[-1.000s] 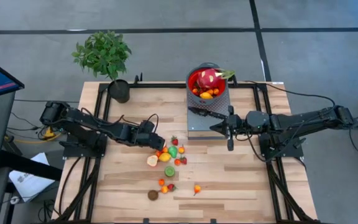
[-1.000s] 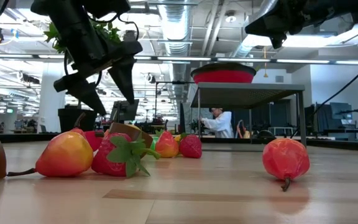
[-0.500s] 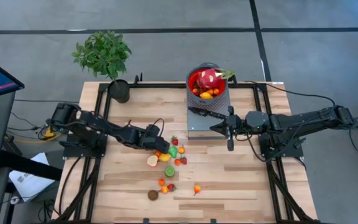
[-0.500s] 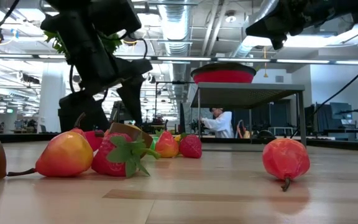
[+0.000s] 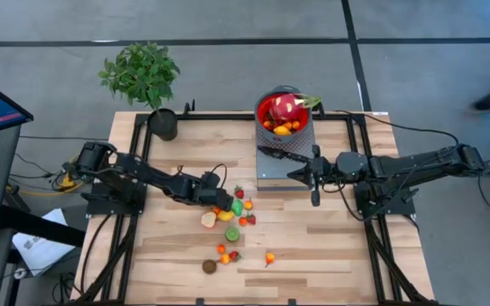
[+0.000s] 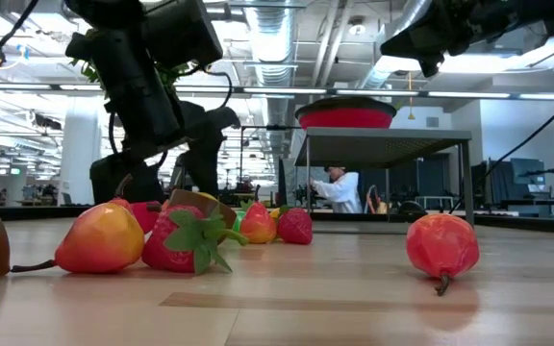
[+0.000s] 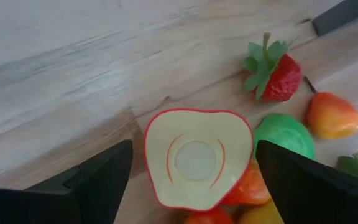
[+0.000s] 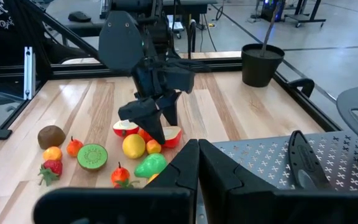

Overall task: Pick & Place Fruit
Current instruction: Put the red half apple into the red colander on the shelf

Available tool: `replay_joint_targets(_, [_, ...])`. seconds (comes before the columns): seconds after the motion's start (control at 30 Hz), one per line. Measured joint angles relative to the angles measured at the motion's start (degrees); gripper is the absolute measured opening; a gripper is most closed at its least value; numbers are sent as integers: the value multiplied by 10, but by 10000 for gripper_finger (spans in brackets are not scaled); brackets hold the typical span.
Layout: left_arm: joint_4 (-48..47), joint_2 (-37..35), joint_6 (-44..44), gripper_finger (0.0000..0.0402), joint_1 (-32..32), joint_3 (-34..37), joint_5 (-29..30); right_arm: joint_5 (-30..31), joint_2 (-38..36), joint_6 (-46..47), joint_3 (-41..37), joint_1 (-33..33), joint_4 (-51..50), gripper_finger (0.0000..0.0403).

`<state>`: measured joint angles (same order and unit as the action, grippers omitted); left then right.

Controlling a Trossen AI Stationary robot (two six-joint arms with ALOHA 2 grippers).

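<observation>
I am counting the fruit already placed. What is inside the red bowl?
The red bowl holds the dragon fruit on top and some small orange fruits beside it. Anything beneath them is covered.

Pale wood-plank surface (image 5: 313, 246) with black frame rails. Fruit cluster at centre: halved apple (image 7: 196, 157), cream flesh with red rim; red strawberry (image 7: 277, 73) with green leaves; green fruit (image 7: 284, 134); orange-red pear (image 7: 332, 115); brown kiwi (image 5: 209, 266) nearest. Far right of centre: red bowl (image 5: 282, 115) holding a pink-red dragon fruit (image 5: 285, 106) with green tips. Grey perforated platform (image 8: 278, 163). Green plant (image 5: 141, 72) in black pot.
</observation>
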<state>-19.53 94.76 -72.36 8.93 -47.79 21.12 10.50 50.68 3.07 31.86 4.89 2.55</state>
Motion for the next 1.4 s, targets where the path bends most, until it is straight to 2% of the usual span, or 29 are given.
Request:
replay_joint_targets(1.2, [3,5,-1,336,0,0,-3,0,0,0,0,0,0,3])
replay_joint_targets(1.4, [3,5,-1,305,0,0,-2,0,0,0,0,0,0,3])
